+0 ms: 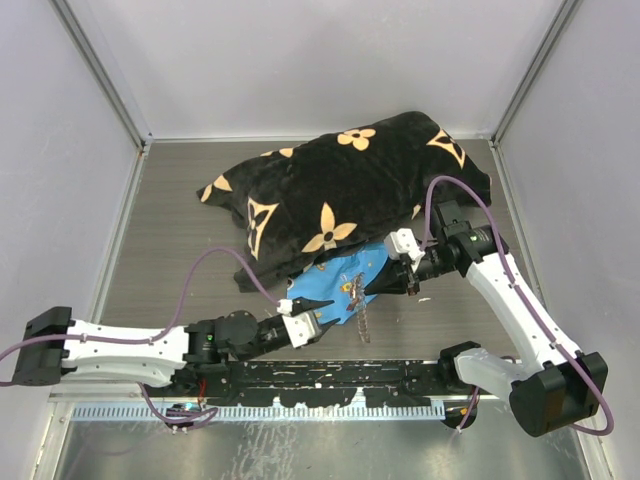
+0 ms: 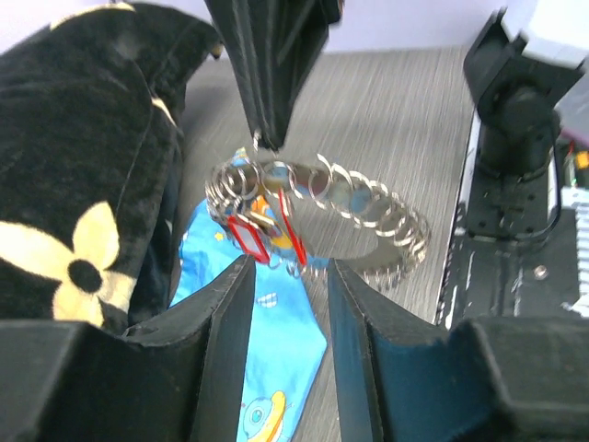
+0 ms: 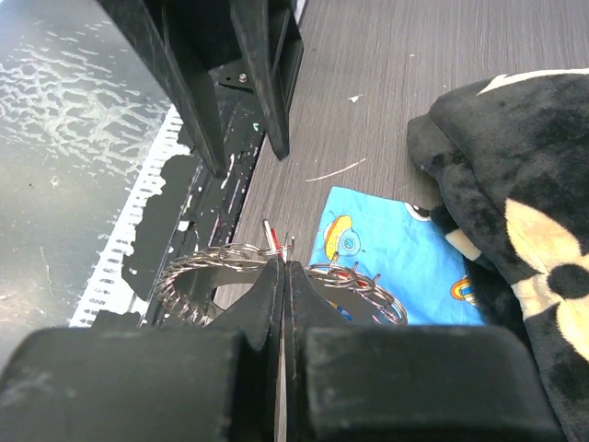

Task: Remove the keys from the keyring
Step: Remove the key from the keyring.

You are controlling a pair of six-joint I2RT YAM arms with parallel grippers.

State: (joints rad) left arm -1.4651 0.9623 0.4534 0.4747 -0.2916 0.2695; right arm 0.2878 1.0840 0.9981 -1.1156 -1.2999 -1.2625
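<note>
We hold the keyring [image 2: 386,216] over a blue cloth [image 2: 276,350] mid-table, right gripper [image 3: 283,269] pinched shut on it. Left gripper [image 2: 287,269], part-open and empty, faces the keys [image 2: 258,241]. None appears removed yet.

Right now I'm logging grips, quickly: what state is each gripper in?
Left gripper: open, holding nothing.
Right gripper: closed on the keyring.

silver keyring [image 2: 373,201], red-headed keys [image 2: 251,241]
</note>
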